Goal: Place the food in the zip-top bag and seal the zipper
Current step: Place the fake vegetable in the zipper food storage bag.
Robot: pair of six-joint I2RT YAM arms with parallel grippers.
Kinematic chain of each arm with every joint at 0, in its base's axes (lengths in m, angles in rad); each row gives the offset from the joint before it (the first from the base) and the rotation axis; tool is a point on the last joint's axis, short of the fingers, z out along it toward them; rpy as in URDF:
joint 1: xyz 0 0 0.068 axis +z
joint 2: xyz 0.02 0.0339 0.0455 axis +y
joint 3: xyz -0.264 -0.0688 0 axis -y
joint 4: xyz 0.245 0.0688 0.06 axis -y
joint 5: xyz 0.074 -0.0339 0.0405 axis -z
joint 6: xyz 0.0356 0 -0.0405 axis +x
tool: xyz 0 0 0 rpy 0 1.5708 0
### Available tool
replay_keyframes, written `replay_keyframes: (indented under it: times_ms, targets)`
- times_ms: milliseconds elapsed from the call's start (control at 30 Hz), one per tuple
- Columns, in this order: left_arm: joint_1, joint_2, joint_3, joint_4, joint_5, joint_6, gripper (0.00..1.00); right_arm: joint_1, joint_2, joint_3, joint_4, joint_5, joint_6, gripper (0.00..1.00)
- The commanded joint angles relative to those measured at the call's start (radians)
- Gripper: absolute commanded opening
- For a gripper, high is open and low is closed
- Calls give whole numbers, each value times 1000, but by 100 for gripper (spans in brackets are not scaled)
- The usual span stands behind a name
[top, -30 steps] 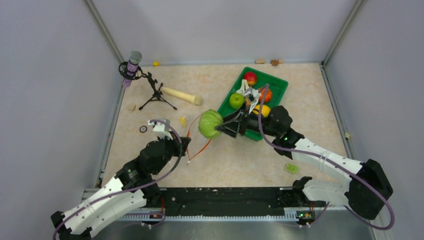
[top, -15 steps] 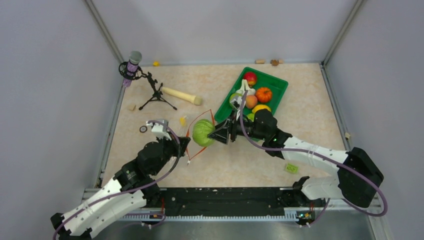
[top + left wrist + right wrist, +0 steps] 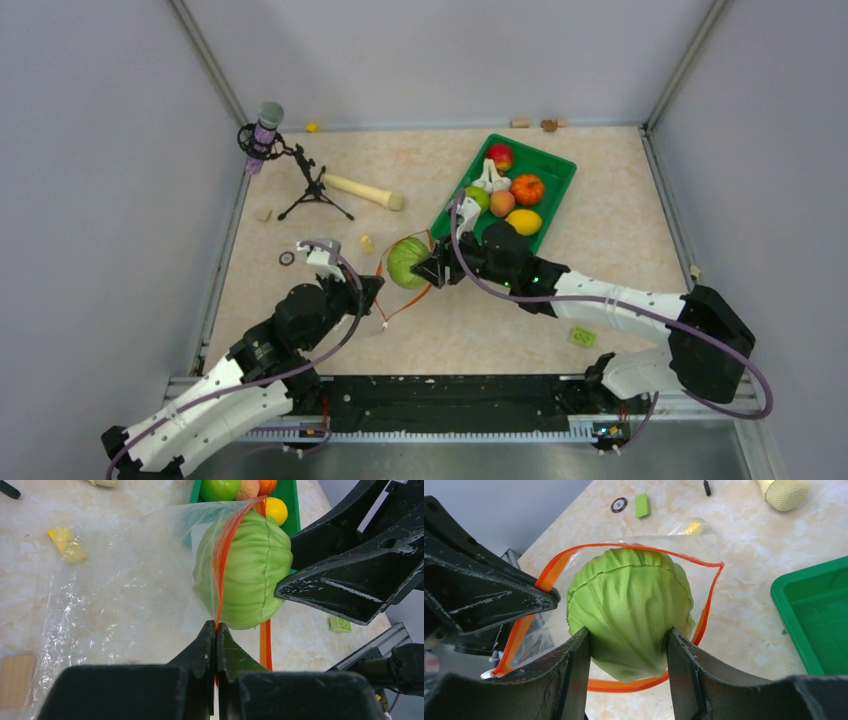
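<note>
My right gripper [image 3: 428, 269] [image 3: 628, 655] is shut on the pale green cabbage [image 3: 405, 261] [image 3: 629, 605] and holds it partway through the open mouth of the clear zip-top bag [image 3: 125, 585]. The orange-red zipper [image 3: 709, 600] rings the cabbage. My left gripper [image 3: 372, 290] [image 3: 216, 627] is shut on the zipper rim [image 3: 225, 555] and holds the mouth up. The cabbage also shows in the left wrist view [image 3: 250, 570]. A red apple [image 3: 500, 156], garlic [image 3: 490, 177], pumpkin [image 3: 527, 189], peach [image 3: 502, 203], green apple [image 3: 478, 197] and lemon [image 3: 524, 222] lie in the green tray [image 3: 555, 165].
A beige wooden pin [image 3: 362, 191] and a small tripod with a microphone [image 3: 266, 130] stand at the back left. Small bits lie about: a yellow piece [image 3: 366, 243], a green block [image 3: 582, 337], a ring [image 3: 287, 258]. The tray sits right behind my right arm.
My right gripper carried the cabbage leftward and down from beside the tray into the bag's mouth. The left gripper stayed in place holding the rim.
</note>
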Motion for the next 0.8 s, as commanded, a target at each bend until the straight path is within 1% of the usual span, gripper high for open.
replay_keyframes:
  times_ms: [0,100,333,500,600,667,767]
  targets:
    - [4,-10,-11,76,40,27,0,40,21,71,-20,120,-53,0]
    - [4,-9,-20,101,86,44,0,62,41,82,-20,156,-50,0]
    - [4,6,-34,174,257,85,0,108,122,131,-16,350,25,3]
    - [4,0,-41,188,281,95,0,122,170,134,49,403,77,8]
    - [4,-10,-44,187,275,97,0,126,197,138,55,433,100,18]
    - [4,-15,-44,180,254,92,0,128,204,139,59,432,106,29]
    - [4,-17,-39,155,181,74,0,129,197,128,79,409,101,47]
